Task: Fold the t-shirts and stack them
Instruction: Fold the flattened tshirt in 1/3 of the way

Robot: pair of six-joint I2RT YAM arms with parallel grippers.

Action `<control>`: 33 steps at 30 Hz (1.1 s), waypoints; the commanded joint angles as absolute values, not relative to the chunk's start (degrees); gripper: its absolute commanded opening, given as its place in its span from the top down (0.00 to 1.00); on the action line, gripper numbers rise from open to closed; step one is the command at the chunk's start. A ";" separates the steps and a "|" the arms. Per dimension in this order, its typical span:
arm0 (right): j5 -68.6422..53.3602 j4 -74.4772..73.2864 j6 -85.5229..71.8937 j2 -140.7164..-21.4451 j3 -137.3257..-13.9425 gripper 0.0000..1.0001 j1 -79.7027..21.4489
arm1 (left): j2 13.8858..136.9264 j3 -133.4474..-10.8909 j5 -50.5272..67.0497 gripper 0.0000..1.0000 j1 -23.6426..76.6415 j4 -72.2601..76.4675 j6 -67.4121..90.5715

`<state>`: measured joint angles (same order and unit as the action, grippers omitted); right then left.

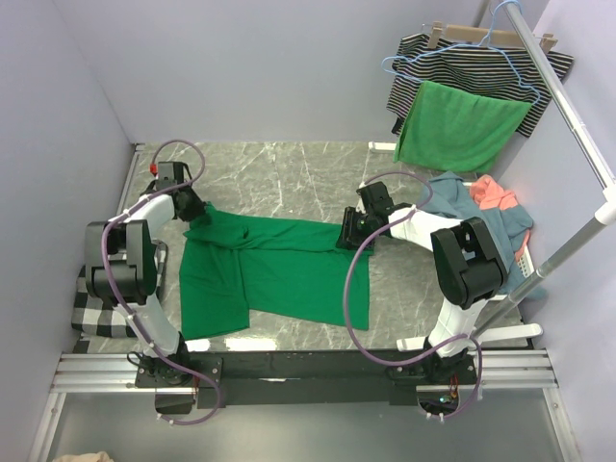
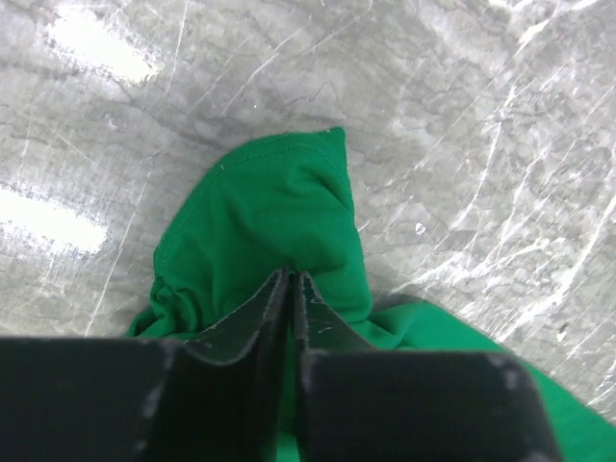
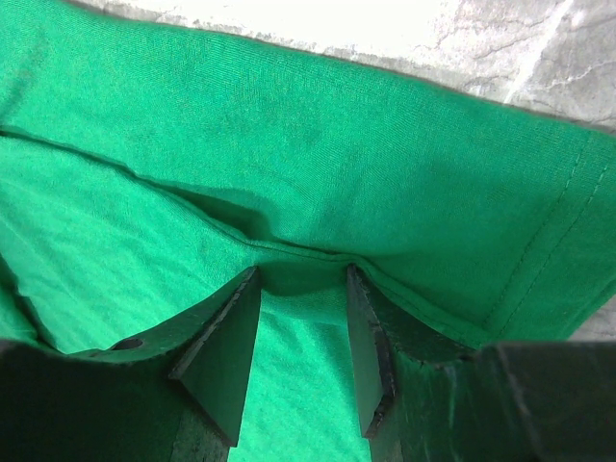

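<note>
Pinches a sleeve of the green shirt point(image 1: 289, 274) in the left claw point(image 2: 291, 279), nearly shut on cloth. Straddles a fold near the opposite edge with the right claw point(image 3: 303, 274), half open, gripping nothing. Finds the shirt spread on the worktop point(image 1: 289, 173) between both arms. Best: close right first, then lift both level, cloth taut.

You see a solid emerald t-shirt point(image 1: 279, 274) on the grey, white-veined marble table point(image 1: 289, 178). There's a dusty blue t-shirt point(image 1: 450, 192), a coral t-shirt point(image 1: 491, 192), a black-and-white thin-striped garment point(image 1: 452, 60) and a brighter green cloth point(image 1: 462, 130).
</note>
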<state>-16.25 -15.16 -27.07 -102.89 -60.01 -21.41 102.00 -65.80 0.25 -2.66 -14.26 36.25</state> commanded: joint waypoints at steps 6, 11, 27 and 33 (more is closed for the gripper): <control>-16.35 -17.23 -26.19 -104.41 -60.38 0.52 -22.24 | 102.22 -67.06 4.65 0.99 -2.72 -12.83 35.86; -16.35 -17.05 -26.37 -104.33 -59.94 0.52 -22.24 | 99.42 -66.97 10.01 0.99 -2.73 -13.36 35.33; -12.92 -17.49 -26.45 -103.10 -58.80 0.52 -22.24 | 82.36 -65.04 9.93 0.99 -2.99 -25.57 30.59; -12.92 -17.14 -26.72 -101.60 -57.31 0.52 -22.24 | 76.65 -60.30 10.11 0.99 -2.99 -32.06 29.09</control>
